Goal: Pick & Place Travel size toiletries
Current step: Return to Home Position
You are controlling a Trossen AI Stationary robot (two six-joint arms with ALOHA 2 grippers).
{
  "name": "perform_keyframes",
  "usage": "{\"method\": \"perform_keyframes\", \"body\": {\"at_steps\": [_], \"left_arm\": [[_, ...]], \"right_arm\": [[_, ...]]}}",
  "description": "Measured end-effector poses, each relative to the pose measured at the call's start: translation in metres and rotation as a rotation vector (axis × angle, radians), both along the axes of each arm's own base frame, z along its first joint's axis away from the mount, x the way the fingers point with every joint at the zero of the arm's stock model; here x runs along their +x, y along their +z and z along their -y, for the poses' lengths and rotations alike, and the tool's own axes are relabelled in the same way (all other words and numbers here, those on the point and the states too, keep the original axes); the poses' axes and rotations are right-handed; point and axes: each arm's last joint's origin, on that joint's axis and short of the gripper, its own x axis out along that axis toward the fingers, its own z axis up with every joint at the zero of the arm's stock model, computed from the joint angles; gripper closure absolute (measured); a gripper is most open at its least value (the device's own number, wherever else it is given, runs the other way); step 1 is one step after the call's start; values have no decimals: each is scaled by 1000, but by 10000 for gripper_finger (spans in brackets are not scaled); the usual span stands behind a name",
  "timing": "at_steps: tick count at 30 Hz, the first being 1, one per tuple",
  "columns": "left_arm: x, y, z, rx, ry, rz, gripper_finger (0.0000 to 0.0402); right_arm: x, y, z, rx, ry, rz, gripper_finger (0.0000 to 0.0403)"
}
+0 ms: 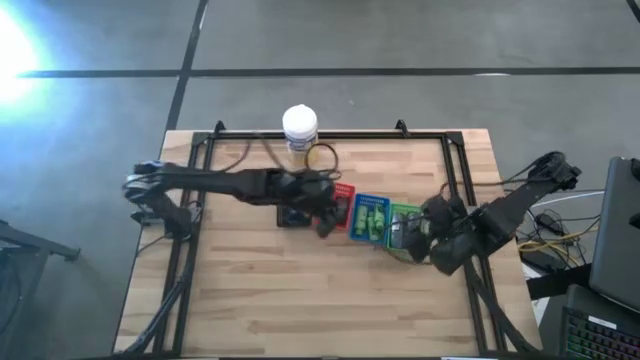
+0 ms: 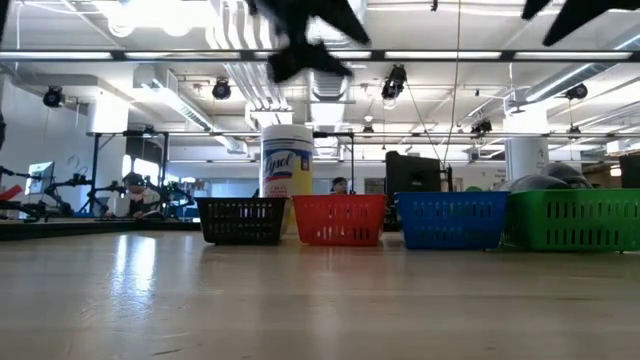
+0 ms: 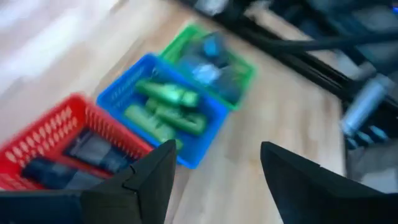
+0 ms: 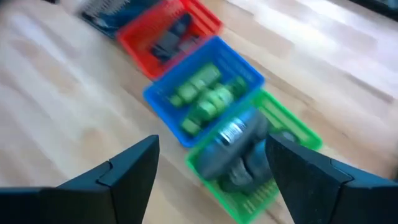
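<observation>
Judged all but complete: green tubes (image 4: 202, 93) in blue bin (image 2: 452, 220), dark packets (image 4: 166, 38) in red bin (image 2: 340, 220), grey bottles (image 4: 236, 146) in green bin (image 2: 575, 220); none loose on table (image 1: 300, 300); left gripper (image 3: 217, 149) and right gripper (image 4: 212, 142) part open, empty, above the row of 4 bins; remaining: retract arms home.

Green tubes (image 4: 205, 93): several, bright green, lying flat, roughly side by side, filling blue bin (image 4: 165, 118). Grey mini bottles (image 4: 236, 146): rounded, silver-grey, pale label band on one, heaped together in green bin (image 4: 292, 121), which touches blue bin's side. Dark packets (image 4: 169, 38): flat, navy-black, lying in red bin (image 4: 140, 56) on blue bin's other side. Black bin (image 2: 240, 220) at row's end: contents not discernible.
</observation>
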Motion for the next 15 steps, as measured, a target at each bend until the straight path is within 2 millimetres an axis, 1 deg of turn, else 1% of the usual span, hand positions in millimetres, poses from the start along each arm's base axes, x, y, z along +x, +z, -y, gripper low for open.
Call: {"method": "perform_keyframes", "body": {"at_steps": [2, 3, 5, 7, 9, 10, 12, 14, 15], "left_arm": [[-17, 22, 8, 72, -49, 47, 163], [-27, 34, 9, 79, -58, 72, 163], [-48, 52, 10, 28, -54, 97, 162], [-66, 70, 14, 22, -39, 150, 161], [-83, 81, 20, 73, 10, 177, 162], [-92, 81, 23, 109, 48, 174, 162], [-111, 69, 31, 158, 106, 149, 163], [-127, 47, 41, 137, 134, 153, 163], [-135, 34, 47, 113, 137, 177, 163]], "right_arm": [[-1, 8, 10, 11, 46, 52, 116], [-2, 11, 16, 11, 66, 82, 119], [-3, 16, 30, 16, 109, 149, 127], [-2, 18, 46, 29, 189, 210, 136], [2, 14, 59, 30, 322, 268, 145], [3, 10, 65, 32, 391, 297, 150], [2, 0, 78, -10, 471, 300, 158], [-5, -6, 91, -53, 447, 273, 166], [-10, -6, 97, -37, 401, 274, 169]]}}
